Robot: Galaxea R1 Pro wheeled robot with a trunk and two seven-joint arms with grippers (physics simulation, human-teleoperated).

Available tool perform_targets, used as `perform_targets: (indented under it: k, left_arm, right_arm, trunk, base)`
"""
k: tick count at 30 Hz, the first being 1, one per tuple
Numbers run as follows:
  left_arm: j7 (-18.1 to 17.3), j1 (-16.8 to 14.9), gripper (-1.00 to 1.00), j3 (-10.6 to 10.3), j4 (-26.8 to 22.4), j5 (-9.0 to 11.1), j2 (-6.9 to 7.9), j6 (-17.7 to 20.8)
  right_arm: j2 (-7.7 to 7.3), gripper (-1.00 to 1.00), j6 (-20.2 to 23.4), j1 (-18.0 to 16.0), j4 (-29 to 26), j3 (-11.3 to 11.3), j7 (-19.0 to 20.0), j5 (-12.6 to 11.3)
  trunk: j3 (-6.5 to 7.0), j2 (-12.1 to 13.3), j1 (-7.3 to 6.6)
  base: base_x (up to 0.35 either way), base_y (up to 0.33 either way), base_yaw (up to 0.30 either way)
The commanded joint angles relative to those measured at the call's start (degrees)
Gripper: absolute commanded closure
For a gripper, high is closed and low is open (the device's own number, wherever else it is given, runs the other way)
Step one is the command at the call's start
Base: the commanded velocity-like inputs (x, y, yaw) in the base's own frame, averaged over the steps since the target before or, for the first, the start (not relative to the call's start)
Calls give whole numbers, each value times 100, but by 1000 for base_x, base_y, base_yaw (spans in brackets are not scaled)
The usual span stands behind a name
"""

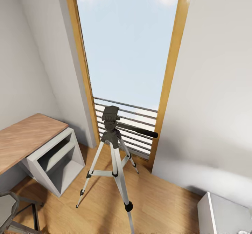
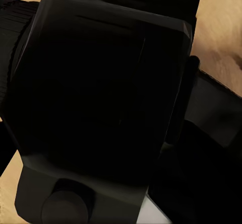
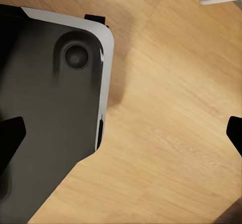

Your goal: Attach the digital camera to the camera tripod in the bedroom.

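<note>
- My camera tripod (image 1: 112, 150) stands by the window (image 1: 127, 45); light, tippy, so grasp its black head.
- My right gripper (image 3: 121, 133) is spread open; left's state I cannot tell.

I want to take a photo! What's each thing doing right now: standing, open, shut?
camera tripod: standing upright, legs spread, nothing mounted on its head.
pan handle: sticking out sideways from the head.
right gripper: open, holding nothing.
</note>
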Motion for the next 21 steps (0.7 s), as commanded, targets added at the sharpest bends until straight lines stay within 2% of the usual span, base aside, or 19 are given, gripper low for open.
perform_targets:
  k: [1, 12, 21]
  left_arm:
    - [23, -4, 100, -49, 0, 39, -2, -9]
    - [23, -4, 100, -49, 0, 39, -2, -15]
    - [23, -4, 100, -49, 0, 39, -10, -20]
  right_arm:
    - [-3, -100, -35, -10, 19, -9, 9, 42]
    - [-3, -100, -36, -13, 19, -9, 9, 42]
    - [-4, -100, -43, -13, 19, -9, 9, 42]
  trunk:
    - [-21, -12, 3]
    - [-116, -12, 3]
    - [-132, -12, 3]
  base:
    - [0, 0, 0]
    - [0, 0, 0]
    - [-53, 38, 0]
